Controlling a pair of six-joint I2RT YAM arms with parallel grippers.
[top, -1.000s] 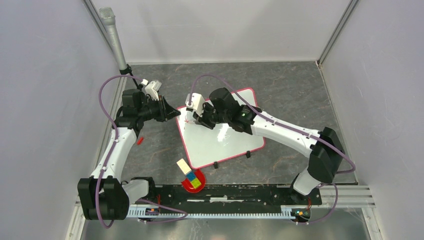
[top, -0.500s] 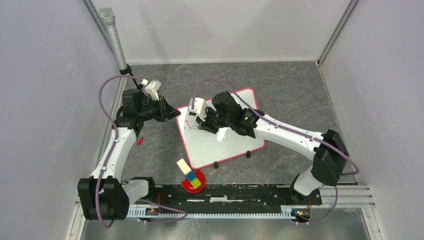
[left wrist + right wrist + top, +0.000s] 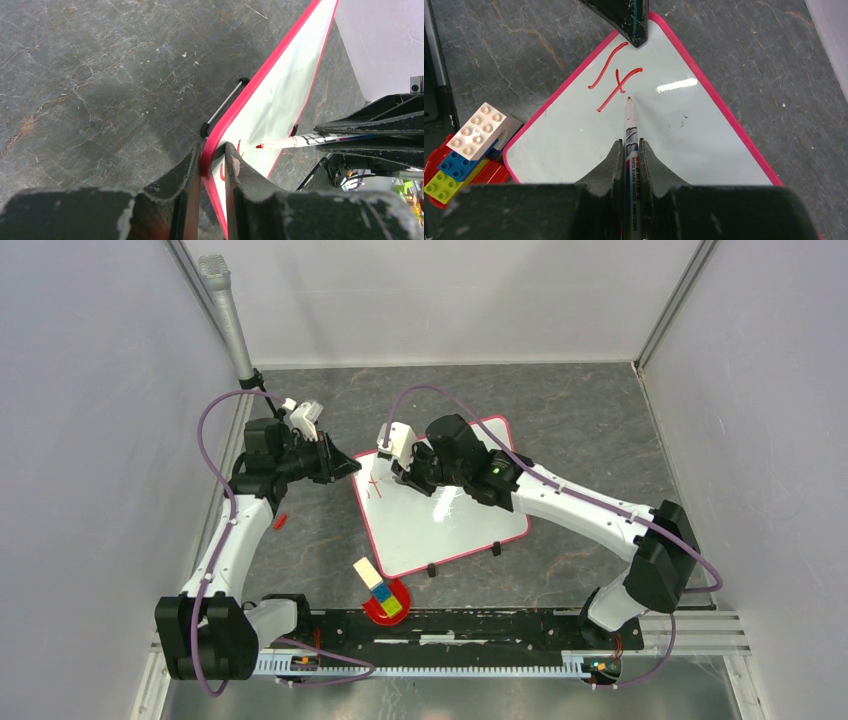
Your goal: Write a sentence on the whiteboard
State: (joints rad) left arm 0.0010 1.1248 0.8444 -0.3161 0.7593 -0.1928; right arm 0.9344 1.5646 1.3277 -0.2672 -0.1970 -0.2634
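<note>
Whiteboard (image 3: pixel 440 515), glossy white with a thin red-pink border and rounded corners, is seen held tilted up near the middle of a dark grey marbled table (image 3: pixel 580 420), turned so that its corners point diamond-wise. Two small black clips (image 3: pixel 431 569) are fixed on its near edge.

The board's left corner is pinched by the left gripper (image 3: pixel 212 150): in the left wrist view one black finger is set on each side of the red border, closed onto the edge. The arm is reached in from the left side of the table.

A marker (image 3: pixel 630 120) with a white barrel and a red tip is clamped between the fingers of the right gripper (image 3: pixel 629 147), which are drawn in tight against the barrel. The marker is pointed at the upper left part of the whiteboard, close to the pinched corner. Two red strokes (image 3: pixel 616 82) are drawn there: one slanted line nearest the corner and, beside it, a longer slanted line crossed by a short one. The red tip is placed at the crossed stroke; whether it touches the surface cannot be told for sure, since from the left wrist it appears just off the board.

Just off the board's near corner, a stack of toy bricks (image 3: pixel 378 590), cream, blue and lime, is seen resting in a red dish (image 3: pixel 390 608). A small red object (image 3: pixel 280 521) lies on the table beside the left arm.
</note>
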